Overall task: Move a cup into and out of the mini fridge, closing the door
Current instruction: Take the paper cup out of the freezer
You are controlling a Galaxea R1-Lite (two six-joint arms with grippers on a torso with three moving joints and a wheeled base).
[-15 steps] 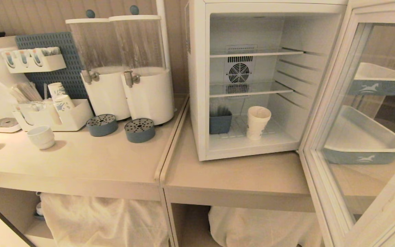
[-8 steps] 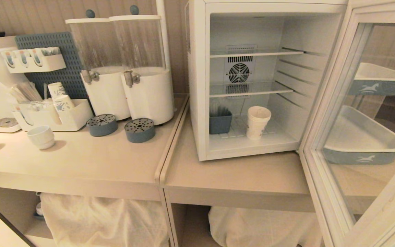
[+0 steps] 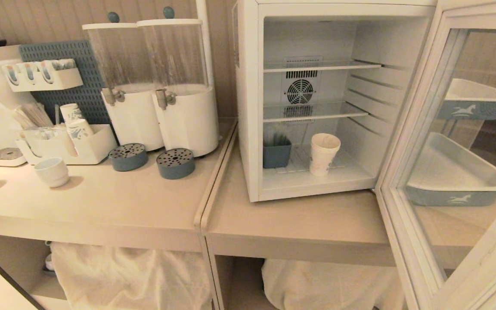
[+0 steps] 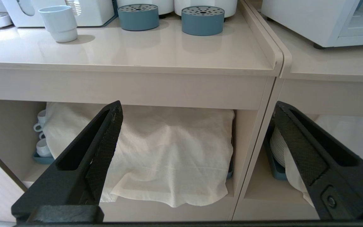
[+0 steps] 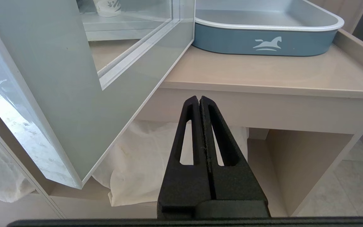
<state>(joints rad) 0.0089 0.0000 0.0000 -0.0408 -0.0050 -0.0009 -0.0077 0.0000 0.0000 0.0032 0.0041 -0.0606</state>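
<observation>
The mini fridge (image 3: 248,107) stands on the right counter with its door (image 3: 407,172) swung wide open toward me on the right. The cup (image 3: 324,153), tall and white, stands upright on the fridge floor beside a small blue bin (image 3: 276,155). Neither gripper shows in the head view. My left gripper (image 4: 198,105) hangs open and empty below the counter edge, facing a cloth-covered shelf. My right gripper (image 5: 199,99) is shut on nothing, low in front of the counter, beside the door (image 5: 58,94). Through the door's glass the cup (image 5: 107,8) shows faintly.
Two drink dispensers (image 3: 162,86) with blue drip trays (image 3: 175,163), a squat white cup (image 3: 51,171) and a cup organiser (image 3: 67,144) sit on the left counter. Blue trays (image 5: 263,41) rest beyond the open door. White cloths (image 4: 169,151) cover the lower shelves.
</observation>
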